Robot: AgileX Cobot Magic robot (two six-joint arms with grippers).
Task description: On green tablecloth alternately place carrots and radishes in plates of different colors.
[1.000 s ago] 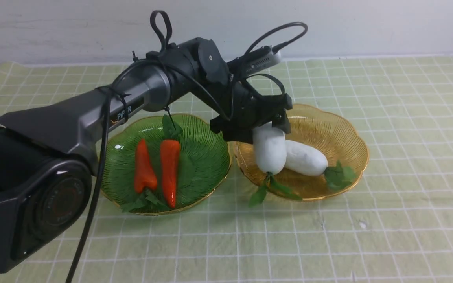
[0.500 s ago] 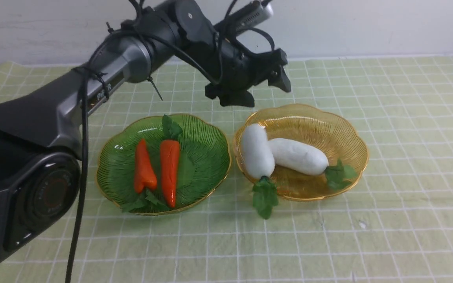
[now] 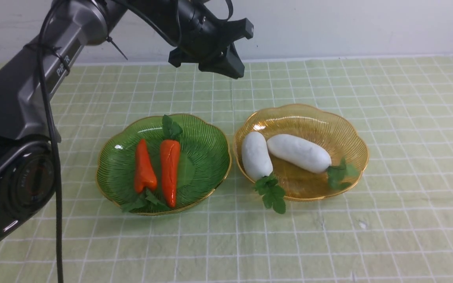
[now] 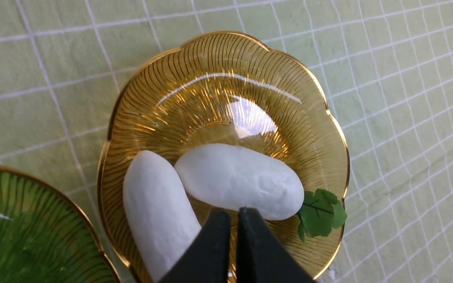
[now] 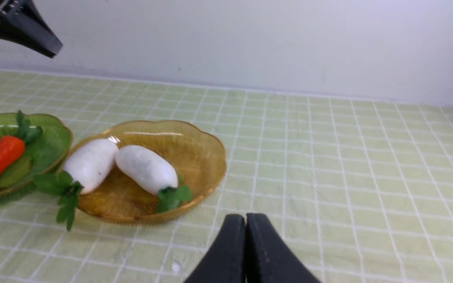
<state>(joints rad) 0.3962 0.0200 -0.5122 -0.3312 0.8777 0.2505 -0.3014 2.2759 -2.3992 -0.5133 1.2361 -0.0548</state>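
Observation:
The green tablecloth (image 3: 368, 236) covers the table. Two orange carrots (image 3: 144, 167) (image 3: 170, 169) lie side by side in the green plate (image 3: 207, 157). Two white radishes (image 3: 256, 155) (image 3: 299, 153) lie in the amber plate (image 3: 328, 125), touching at their blunt ends; the left one's leaves hang over the near rim. My left gripper (image 3: 236, 72) hangs high above the cloth behind the two plates, shut and empty; its wrist view looks down on the radishes (image 4: 234, 179) past the closed left gripper (image 4: 234, 212). My right gripper (image 5: 246, 218) is shut and empty, high over the cloth right of the amber plate (image 5: 207, 157).
A pale wall (image 3: 348, 27) rises along the cloth's far edge. The left arm's dark base (image 3: 14, 181) fills the near left. The cloth is slightly wrinkled in front of the plates.
My left gripper let go of the left radish, rose and drew back to the left, then shut. The radish settled into the amber plate, its leaves over the rim.

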